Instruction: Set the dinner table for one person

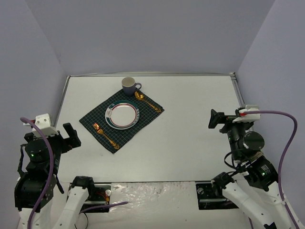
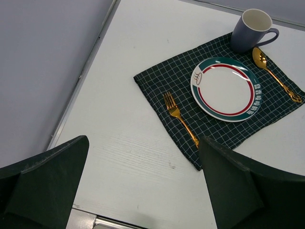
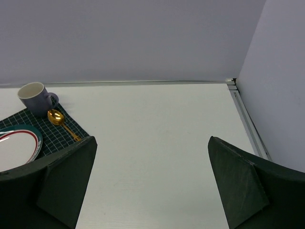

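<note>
On the white dinner table (image 1: 190, 138) lies a dark green checked cloth (image 1: 95, 119). A white plate (image 1: 122, 115) with red and green rings sits in its middle. A gold fork (image 1: 105, 134) lies to the plate's left and a gold spoon (image 1: 146, 100) to its right. A grey-blue mug (image 1: 129, 86) stands at the cloth's far corner. My left gripper (image 1: 72, 137) hangs open near the left edge, empty. My right gripper (image 1: 217, 119) is open on the right side, holding nothing. The left wrist view shows the cloth (image 2: 181, 76), plate (image 2: 225, 88), fork (image 2: 180, 118), spoon (image 2: 276, 75) and mug (image 2: 252, 29).
Thin metal rails (image 1: 61, 107) run along the table's left, far and right edges, with grey walls (image 1: 152, 33) behind them. The right wrist view shows the mug (image 3: 36, 98), the spoon (image 3: 62, 122) and the right rail (image 3: 248, 124).
</note>
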Action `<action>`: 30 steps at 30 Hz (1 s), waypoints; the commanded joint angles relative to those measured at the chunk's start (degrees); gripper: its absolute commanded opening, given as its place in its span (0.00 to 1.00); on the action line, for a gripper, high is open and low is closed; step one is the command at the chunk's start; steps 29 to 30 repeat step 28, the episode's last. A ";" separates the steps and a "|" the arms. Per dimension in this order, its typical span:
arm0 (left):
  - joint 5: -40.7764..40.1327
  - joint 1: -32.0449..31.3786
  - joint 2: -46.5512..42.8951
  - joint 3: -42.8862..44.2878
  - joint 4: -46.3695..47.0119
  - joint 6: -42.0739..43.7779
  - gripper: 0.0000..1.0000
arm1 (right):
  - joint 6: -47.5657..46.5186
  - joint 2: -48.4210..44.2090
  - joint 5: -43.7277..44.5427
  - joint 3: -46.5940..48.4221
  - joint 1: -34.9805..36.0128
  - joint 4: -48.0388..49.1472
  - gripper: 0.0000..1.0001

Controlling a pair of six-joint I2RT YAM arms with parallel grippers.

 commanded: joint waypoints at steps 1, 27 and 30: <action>-2.57 -0.16 -0.06 -0.75 0.53 -1.10 0.97 | 1.90 -3.12 5.21 -2.81 0.08 0.80 1.00; -5.77 -1.39 -1.96 -1.82 1.33 -2.37 0.97 | 6.89 -9.38 10.30 -6.50 0.15 -0.14 1.00; -5.77 -1.39 -1.96 -1.82 1.34 -2.31 0.97 | 6.83 -9.38 10.36 -6.43 0.15 -0.21 1.00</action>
